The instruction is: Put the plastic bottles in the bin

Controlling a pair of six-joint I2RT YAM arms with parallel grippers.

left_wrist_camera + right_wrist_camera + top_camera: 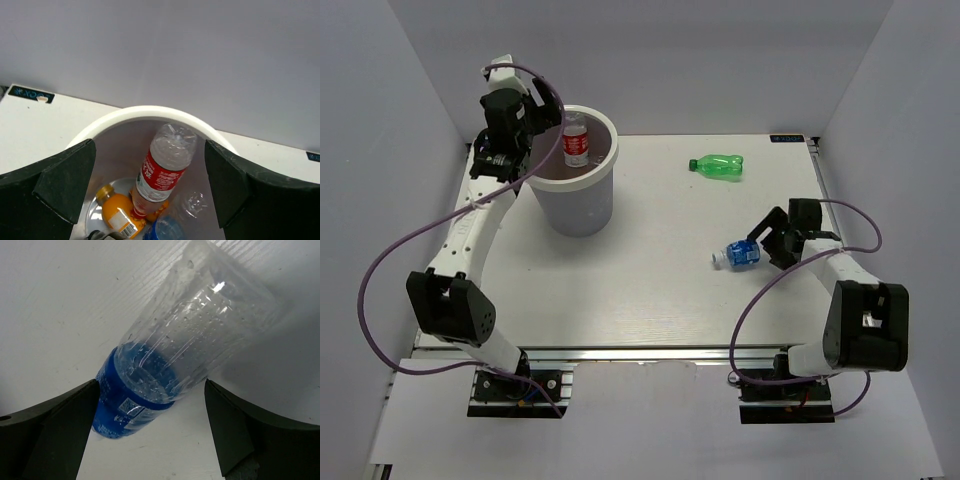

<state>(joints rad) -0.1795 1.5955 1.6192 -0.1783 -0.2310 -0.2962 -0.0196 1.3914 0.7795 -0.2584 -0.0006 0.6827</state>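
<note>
White bin (150, 111) under spread left pincer (149, 162) | right pincer (151, 390) spread astride blue-label bottle (192, 330)

The overhead camera hangs high behind the two arm bases and looks down and forward, far enough back to take in the whole desk (650, 300) and both arms. The left wrist camera sits just behind the left pincer (149, 185), peering down between its fingers (60, 187) from close above into the bin (150, 112). The right wrist camera sits behind the right pincer (150, 427), very near the desk, its frame nearly filled by the blue-labelled bottle (165, 360). Overhead and left views share the bin and the red-labelled bottle (576, 145) inside it. Overhead and right views share the blue-labelled bottle.
</note>
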